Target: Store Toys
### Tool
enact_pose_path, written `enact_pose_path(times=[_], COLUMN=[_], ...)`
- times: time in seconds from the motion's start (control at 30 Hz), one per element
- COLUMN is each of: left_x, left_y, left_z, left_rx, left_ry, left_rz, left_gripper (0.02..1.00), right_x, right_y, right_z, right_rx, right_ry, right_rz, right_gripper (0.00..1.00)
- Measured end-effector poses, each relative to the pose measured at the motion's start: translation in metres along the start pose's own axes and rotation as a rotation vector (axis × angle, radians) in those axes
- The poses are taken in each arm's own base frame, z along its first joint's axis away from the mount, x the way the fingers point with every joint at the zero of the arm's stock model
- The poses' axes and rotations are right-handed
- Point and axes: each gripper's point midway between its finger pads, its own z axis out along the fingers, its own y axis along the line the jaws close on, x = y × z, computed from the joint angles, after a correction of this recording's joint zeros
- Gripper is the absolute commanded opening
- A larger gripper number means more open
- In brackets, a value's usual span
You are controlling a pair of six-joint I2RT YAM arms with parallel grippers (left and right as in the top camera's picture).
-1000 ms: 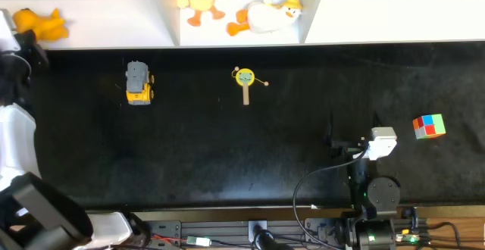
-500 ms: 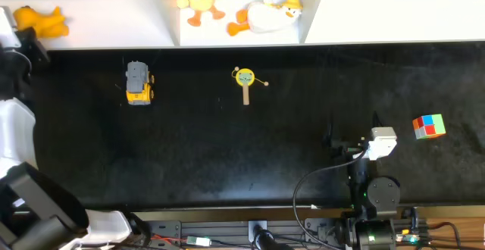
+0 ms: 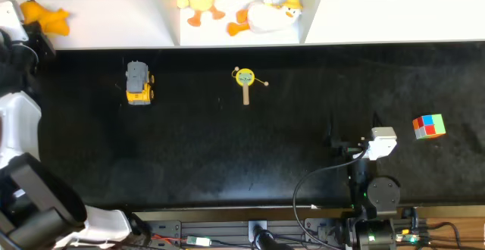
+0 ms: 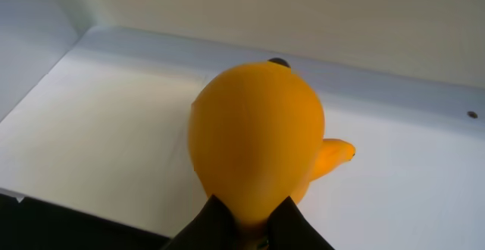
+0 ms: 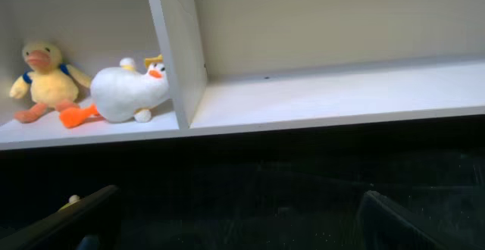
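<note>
The left claw point(image 4: 250, 221) is clamped on the underside of a round orange plush toy point(image 4: 256, 140), holding it inside the far-left compartment of the white shelf point(image 4: 91, 151). Whether the toy touches the shelf floor I cannot tell. The step in hand looks like placing this toy. Next, the claw should set it down, open and back out without dragging it. The right claw point(image 5: 236, 208) is spread wide and empty, well above the black desk point(image 3: 227, 151) at near right. A yellow toy truck point(image 3: 139, 82) and a multicoloured cube point(image 3: 428, 126) are not yet stored.
</note>
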Motion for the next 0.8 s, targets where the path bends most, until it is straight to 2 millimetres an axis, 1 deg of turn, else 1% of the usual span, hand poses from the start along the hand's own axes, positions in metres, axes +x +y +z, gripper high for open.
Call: enact_pose_path(times=[0.27,0.4,0.6,0.8], left_x=[-0.0071,-0.0075,-0.0081,-0.0081], left_y=[-0.0006,-0.0014,-0.0089,-0.0090], left_z=[0.0014,0.0019,0.0035,0.0037], left_rx=[0.000,0.001,0.012,0.009], left_ry=[-0.027,-0.029,-0.029,-0.029], left_rz=[0.010,0.011,0.018,0.019], left_gripper=[0.145,0.145,0.156,0.161], right_x=[0.0002,0.0001,0.0002,0.0002], right_y=[0.0000,-0.0001,-0.0001,-0.0001], right_z=[0.0000,0.0000,0.0000,0.0000], right_rx=[0.000,0.000,0.000,0.000], right_ry=[0.001,0.000,0.001,0.001], right_rz=[0.000,0.000,0.000,0.000], right_gripper=[0.996,0.996,0.996,0.996])
